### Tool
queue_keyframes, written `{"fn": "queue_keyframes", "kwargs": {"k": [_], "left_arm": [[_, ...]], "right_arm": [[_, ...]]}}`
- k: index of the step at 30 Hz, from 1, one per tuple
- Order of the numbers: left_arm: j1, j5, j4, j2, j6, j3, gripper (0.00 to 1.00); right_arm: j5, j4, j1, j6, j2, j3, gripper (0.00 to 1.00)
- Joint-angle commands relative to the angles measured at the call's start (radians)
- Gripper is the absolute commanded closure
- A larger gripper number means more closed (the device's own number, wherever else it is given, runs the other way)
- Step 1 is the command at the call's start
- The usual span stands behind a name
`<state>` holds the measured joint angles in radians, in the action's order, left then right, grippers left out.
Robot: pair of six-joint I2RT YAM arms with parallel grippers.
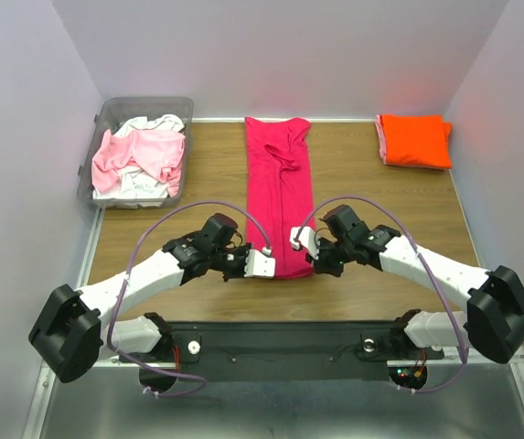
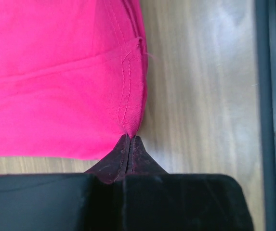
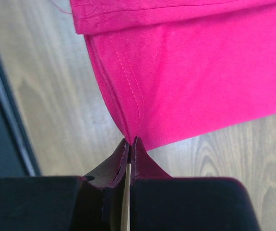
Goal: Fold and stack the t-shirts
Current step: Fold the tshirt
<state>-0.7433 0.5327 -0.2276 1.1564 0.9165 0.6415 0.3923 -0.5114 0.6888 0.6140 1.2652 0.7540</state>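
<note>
A deep magenta t-shirt (image 1: pixel 278 174) lies folded lengthwise as a long strip down the middle of the wooden table. My left gripper (image 1: pixel 272 267) is shut on its near left hem corner; the left wrist view shows the pink cloth (image 2: pixel 56 72) pinched at the closed tips of the gripper (image 2: pixel 129 137). My right gripper (image 1: pixel 311 263) is shut on the near right corner, where the fabric (image 3: pixel 200 72) is drawn into the tips of the gripper (image 3: pixel 131 140). A folded bright orange t-shirt (image 1: pixel 414 140) rests at the back right. Pale pink and white t-shirts (image 1: pixel 143 155) lie crumpled in a bin.
The clear plastic bin (image 1: pixel 106 114) stands at the back left corner. Walls close in the table on the left, back and right. A dark metal rail (image 1: pixel 289 338) carrying the arm bases runs along the near edge. Bare wood (image 1: pixel 197 174) shows on both sides of the magenta strip.
</note>
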Motion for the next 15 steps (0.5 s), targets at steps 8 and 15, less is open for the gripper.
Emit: {"fn": "queue_keyframes", "kwargs": {"k": [8,15], "left_arm": [[0.038,0.067,-0.145,-0.012,-0.044,0.153,1.0],[0.12,0.03,-0.073,0.1,0.059,0.236,1.0]], "right_arm": [[-0.006,-0.131,-0.069,0.032,-0.006,0.154,0.99],[-0.029,-0.102,-0.138,0.133,0.111,0.268,0.99]]}}
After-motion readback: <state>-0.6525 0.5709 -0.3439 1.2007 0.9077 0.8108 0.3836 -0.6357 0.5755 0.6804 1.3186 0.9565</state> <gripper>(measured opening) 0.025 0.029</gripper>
